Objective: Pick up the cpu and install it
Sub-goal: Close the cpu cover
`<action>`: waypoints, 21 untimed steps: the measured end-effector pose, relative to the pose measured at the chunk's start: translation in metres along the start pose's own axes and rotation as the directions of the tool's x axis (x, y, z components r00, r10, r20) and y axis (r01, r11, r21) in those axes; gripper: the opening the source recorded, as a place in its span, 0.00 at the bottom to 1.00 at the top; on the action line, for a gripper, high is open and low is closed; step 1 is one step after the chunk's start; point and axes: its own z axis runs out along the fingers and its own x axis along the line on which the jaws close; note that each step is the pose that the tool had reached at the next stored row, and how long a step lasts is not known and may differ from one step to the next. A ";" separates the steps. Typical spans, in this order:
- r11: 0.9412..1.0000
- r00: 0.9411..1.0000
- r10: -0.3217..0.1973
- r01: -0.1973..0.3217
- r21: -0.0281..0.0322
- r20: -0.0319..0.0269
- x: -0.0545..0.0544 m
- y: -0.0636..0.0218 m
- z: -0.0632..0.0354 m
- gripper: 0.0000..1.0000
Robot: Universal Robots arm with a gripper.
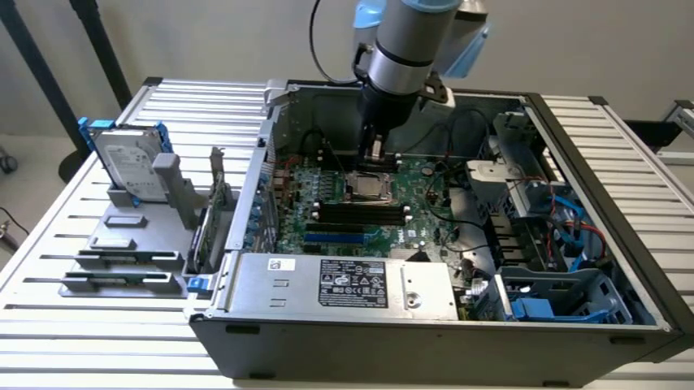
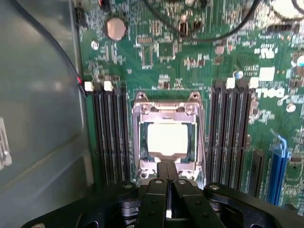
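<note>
- An open computer case [image 1: 607, 244] lies on its side on a slatted bench [image 1: 65, 236], taking up the middle of the bench and reaching to the edge on the exterior view's right.
- The arm comes down into the case, and its gripper [image 1: 375, 153] hangs low over the green motherboard [image 1: 418, 213].
- In the wrist view the gripper [image 2: 167, 167] has its two black fingers [image 2: 153, 199] pressed flat together with nothing between them.
- The cpu [image 2: 167, 139], a pale silver square, lies flat inside the metal frame of its socket [image 2: 140, 110] at the middle of the board. In the exterior view the cpu [image 1: 369, 189] sits just below the gripper.
- The fingertips end at the socket frame's edge, just beside the cpu. Whether they touch the frame cannot be told.
- Black memory slots [image 2: 108, 133] run along both sides of the socket.
- White lettering [image 2: 271, 93] on the board, seen sideways, seems to read "DELL".
- A round coin cell [image 2: 115, 28] sits on the board well apart from the socket.
- A silver power supply [image 1: 341, 280] takes up about the left half of the case's near side in the exterior view. It carries a black-and-white label whose print is too small to read.
- A hard drive [image 1: 122, 161] with blue rails stands upright in a grey rack by the bench's edge on the exterior view's left. The writing on its label is illegible.
</note>
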 end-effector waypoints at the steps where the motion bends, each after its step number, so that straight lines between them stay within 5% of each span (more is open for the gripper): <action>1: 1.000 1.000 0.000 0.000 0.001 0.000 0.000 -0.0035 0.0013 0.11; 4: 1.000 1.000 0.001 -0.001 0.010 -0.001 -0.001 -0.0076 0.0033 0.11; 8: 0.999 1.000 0.005 -0.005 0.047 -0.005 -0.001 -0.0077 0.0037 0.11; 10: 0.998 1.000 0.006 -0.005 0.058 -0.007 -0.001 -0.0075 0.0045 0.11; 13: 0.998 1.000 0.006 -0.006 0.063 -0.008 -0.003 -0.0061 0.0081 0.11; 21: 0.998 1.000 0.006 -0.005 0.065 -0.014 -0.005 0.0014 0.0198 0.11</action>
